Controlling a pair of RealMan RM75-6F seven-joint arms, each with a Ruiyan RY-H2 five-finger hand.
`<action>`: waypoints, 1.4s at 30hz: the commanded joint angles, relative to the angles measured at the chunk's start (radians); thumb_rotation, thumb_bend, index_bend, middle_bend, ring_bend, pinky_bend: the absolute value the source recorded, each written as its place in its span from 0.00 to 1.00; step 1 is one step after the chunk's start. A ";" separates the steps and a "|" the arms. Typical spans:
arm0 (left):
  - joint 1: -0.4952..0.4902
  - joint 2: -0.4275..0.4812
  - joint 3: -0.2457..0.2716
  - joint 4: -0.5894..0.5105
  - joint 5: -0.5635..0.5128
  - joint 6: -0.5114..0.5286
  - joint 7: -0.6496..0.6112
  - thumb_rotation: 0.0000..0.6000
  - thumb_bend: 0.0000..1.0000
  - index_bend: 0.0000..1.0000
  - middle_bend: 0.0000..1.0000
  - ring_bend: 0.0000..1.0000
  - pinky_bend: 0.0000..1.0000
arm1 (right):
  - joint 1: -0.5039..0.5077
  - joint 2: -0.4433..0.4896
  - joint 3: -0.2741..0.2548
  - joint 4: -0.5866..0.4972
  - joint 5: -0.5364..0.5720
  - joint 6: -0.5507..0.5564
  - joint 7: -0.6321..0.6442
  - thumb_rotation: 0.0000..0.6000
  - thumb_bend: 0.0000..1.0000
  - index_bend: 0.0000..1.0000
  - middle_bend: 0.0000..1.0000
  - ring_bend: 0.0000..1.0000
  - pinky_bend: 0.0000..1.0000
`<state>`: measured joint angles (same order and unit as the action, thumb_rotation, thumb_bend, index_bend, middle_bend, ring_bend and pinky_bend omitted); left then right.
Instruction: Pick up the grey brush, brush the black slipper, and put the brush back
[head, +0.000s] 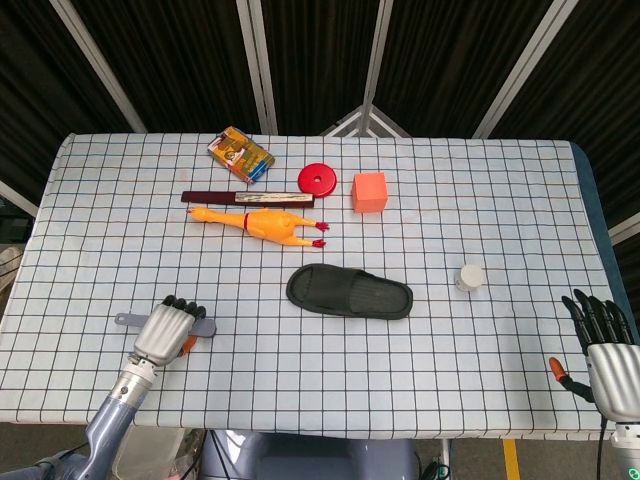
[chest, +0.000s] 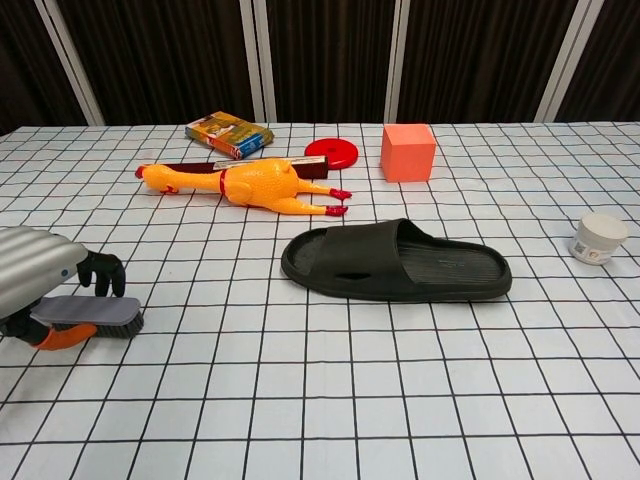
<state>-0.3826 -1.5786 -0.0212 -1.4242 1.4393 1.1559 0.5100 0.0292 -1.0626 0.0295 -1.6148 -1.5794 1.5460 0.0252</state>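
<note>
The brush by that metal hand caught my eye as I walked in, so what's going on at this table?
The robot's left hand sits over the grey brush near the table's front left edge, fingers curled above it; whether it grips it yet is unclear. The brush looks low on the cloth. The black slipper lies unbrushed mid-table. The right hand waits at the far right edge, fingers apart, holding nothing.
</note>
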 joint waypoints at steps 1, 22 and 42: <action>-0.001 0.001 0.001 0.001 -0.004 -0.003 -0.002 1.00 0.47 0.42 0.48 0.38 0.33 | 0.001 0.000 0.001 -0.001 0.001 -0.001 0.000 1.00 0.35 0.00 0.00 0.00 0.00; -0.002 0.009 -0.031 0.017 0.027 0.084 -0.049 1.00 0.56 0.54 0.61 0.52 0.49 | 0.007 -0.019 -0.011 0.008 -0.056 0.014 -0.015 1.00 0.35 0.00 0.00 0.00 0.00; -0.239 0.000 -0.260 -0.155 -0.169 -0.087 0.236 1.00 0.54 0.53 0.61 0.52 0.49 | 0.281 -0.314 0.021 0.032 -0.208 -0.317 -0.326 1.00 0.68 0.16 0.22 0.17 0.29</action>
<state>-0.5861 -1.5589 -0.2509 -1.5788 1.3084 1.1022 0.7220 0.2645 -1.3348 0.0389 -1.5880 -1.7854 1.2864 -0.2759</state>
